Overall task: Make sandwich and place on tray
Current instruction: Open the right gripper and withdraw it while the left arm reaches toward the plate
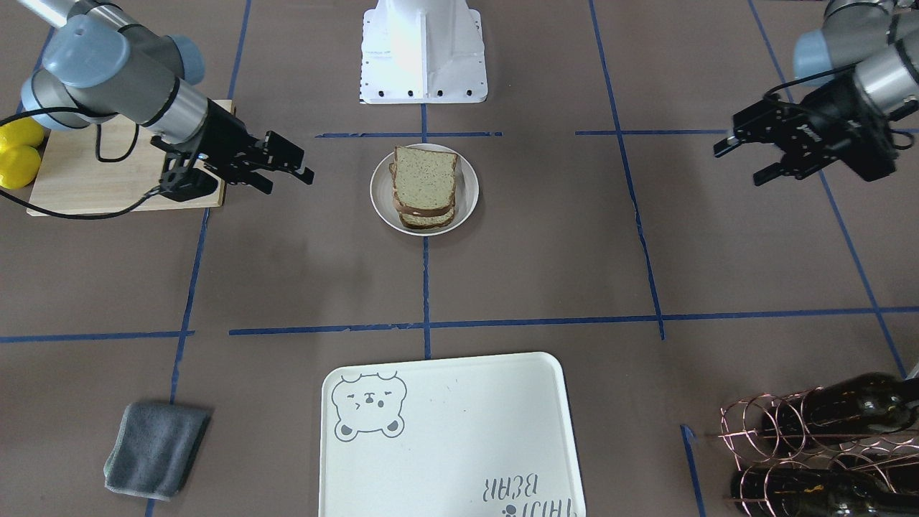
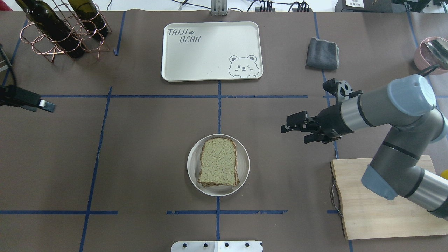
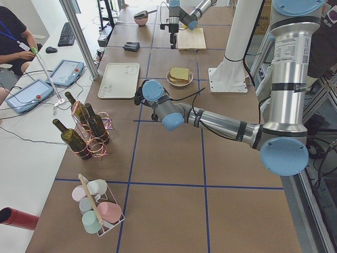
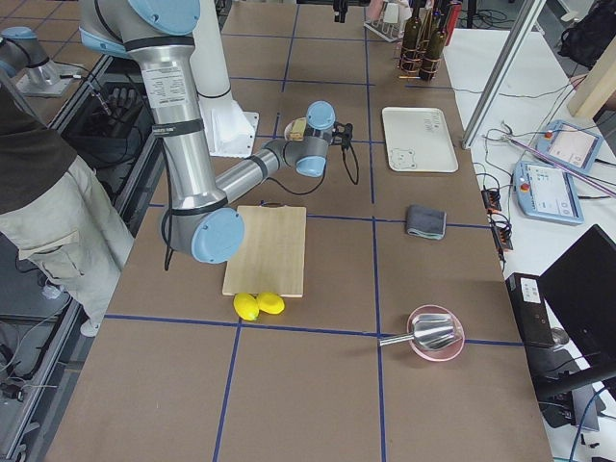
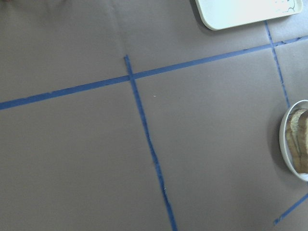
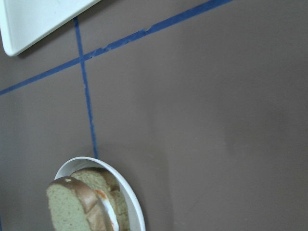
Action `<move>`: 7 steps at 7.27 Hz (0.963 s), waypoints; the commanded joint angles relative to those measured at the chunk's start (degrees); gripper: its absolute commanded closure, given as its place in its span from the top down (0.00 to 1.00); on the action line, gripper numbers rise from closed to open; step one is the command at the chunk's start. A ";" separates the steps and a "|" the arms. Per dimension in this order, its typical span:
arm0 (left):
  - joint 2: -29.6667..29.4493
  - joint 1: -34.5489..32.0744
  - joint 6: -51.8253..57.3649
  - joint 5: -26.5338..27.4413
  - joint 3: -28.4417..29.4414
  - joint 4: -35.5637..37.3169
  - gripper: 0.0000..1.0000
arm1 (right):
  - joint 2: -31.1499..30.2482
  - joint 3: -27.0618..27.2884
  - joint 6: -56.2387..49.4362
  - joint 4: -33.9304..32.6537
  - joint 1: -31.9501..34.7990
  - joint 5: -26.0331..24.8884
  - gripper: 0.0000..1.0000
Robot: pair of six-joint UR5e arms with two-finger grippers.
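Observation:
The sandwich (image 1: 423, 185) is stacked on a small round white plate (image 1: 467, 190) at the table's middle; it also shows in the overhead view (image 2: 218, 161). In the right wrist view the white egg with an orange trace (image 6: 107, 211) shows between the slices. The cream tray (image 1: 459, 445) with the bear drawing lies bare across the table from the robot (image 2: 210, 52). My right gripper (image 1: 288, 181) is open and hovers beside the plate, apart from it (image 2: 294, 134). My left gripper (image 1: 738, 165) is open and empty, far off on the plate's other side.
A wooden cutting board (image 2: 371, 199) lies under my right arm, with yellow lemons (image 1: 18, 151) at its edge. A grey cloth (image 2: 322, 54) lies by the tray. A copper rack with wine bottles (image 2: 59, 31) stands at the far left corner. A pink bowl (image 2: 430, 52) is at the far right.

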 commanded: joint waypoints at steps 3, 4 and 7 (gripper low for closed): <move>-12.19 25.84 -28.74 24.66 -0.80 5.53 0.98 | -9.71 2.41 -5.11 0.39 5.41 0.15 1.00; -13.94 30.05 -28.75 27.72 -0.72 11.25 0.93 | -9.99 2.41 -5.31 0.48 5.59 0.75 1.00; -18.96 35.54 -29.19 33.73 2.62 16.14 0.62 | -9.91 2.41 -5.31 0.48 5.51 1.46 1.00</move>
